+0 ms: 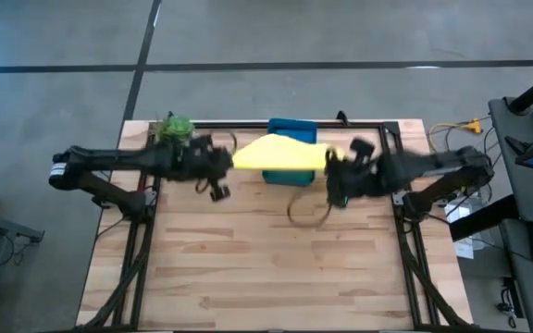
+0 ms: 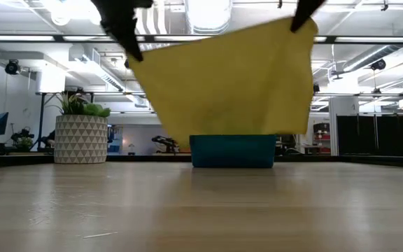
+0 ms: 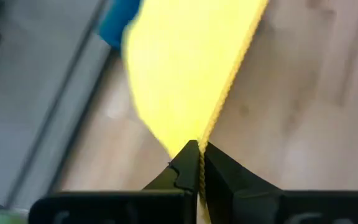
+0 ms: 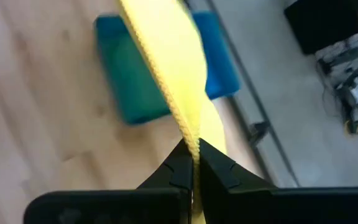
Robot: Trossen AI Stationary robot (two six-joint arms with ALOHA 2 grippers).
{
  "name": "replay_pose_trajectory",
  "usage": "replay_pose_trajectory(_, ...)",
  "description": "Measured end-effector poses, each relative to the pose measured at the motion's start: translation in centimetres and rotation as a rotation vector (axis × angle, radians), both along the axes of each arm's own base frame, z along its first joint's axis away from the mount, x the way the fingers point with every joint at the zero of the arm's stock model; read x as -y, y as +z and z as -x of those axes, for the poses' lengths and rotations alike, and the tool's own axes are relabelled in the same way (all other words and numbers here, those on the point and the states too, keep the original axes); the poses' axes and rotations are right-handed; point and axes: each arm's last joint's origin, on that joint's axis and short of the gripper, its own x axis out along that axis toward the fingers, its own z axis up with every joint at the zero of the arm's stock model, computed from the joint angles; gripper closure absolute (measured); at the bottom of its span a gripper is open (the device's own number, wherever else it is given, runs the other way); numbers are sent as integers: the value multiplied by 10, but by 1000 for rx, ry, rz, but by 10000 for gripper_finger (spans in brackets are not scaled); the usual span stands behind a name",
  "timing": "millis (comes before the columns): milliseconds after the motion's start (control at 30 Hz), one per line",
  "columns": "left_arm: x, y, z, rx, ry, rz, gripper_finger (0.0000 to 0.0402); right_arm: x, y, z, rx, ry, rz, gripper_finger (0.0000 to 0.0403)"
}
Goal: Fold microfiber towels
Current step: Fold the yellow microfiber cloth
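Yellow towel: hangs spread above the table, well clear of the wood.
Left gripper: pinches one top corner.
Right gripper: pinches the other.
Long axis: runs gripper to gripper.
Teal bin: beneath it.

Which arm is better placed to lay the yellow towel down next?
Neither alone: left tool and right tool each pinch a top corner of the yellow towel, hanging clear above the table. Both likely lower together.
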Motion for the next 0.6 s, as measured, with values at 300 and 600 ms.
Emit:
replay_pose_trajectory(300,81,-67,5,51,-25,207,401,-72,-91,16,51,7,-200,395)
replay_pose_trajectory(600,146,-124,1,95,-29,430,401,-122,-149,26,251,-24,-474,394)
